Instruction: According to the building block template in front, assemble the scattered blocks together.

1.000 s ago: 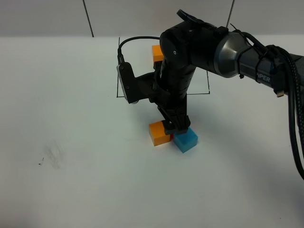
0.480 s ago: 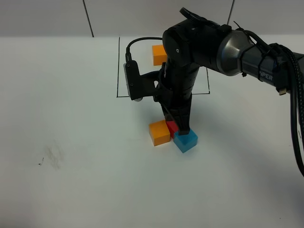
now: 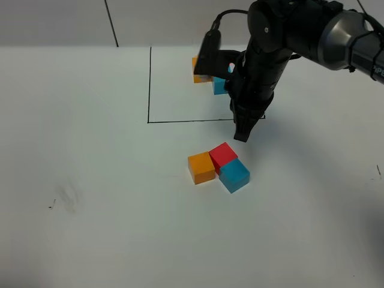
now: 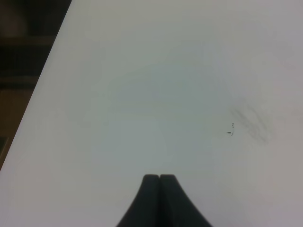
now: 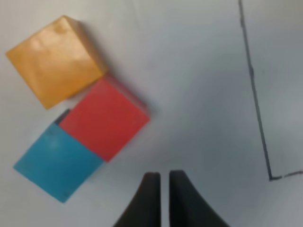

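Three loose cubes sit together on the white table in front of the black outline: orange [image 3: 201, 167], red [image 3: 223, 154] and blue [image 3: 234, 174]. The red cube touches both others at a skewed angle. They also show in the right wrist view: orange [image 5: 54, 61], red [image 5: 104, 118], blue [image 5: 59, 163]. My right gripper [image 3: 242, 137] hovers above and just behind them, fingers together and empty [image 5: 161, 176]. Of the template inside the outline [image 3: 149, 90], only part of its orange cube [image 3: 198, 71] and blue cube [image 3: 219, 86] shows; the arm hides the rest. My left gripper [image 4: 160, 178] is shut over bare table.
The right arm [image 3: 264, 54] reaches over the outline's right part. A faint grey smudge [image 3: 66, 198] marks the table at the left, also in the left wrist view [image 4: 248, 124]. The table's edge [image 4: 47, 75] and a dark drop lie beside the left gripper.
My right gripper has risen off the loose cubes and drawn back toward the outline. The red cube, hidden under the fingers before, now shows between the orange and blue ones.
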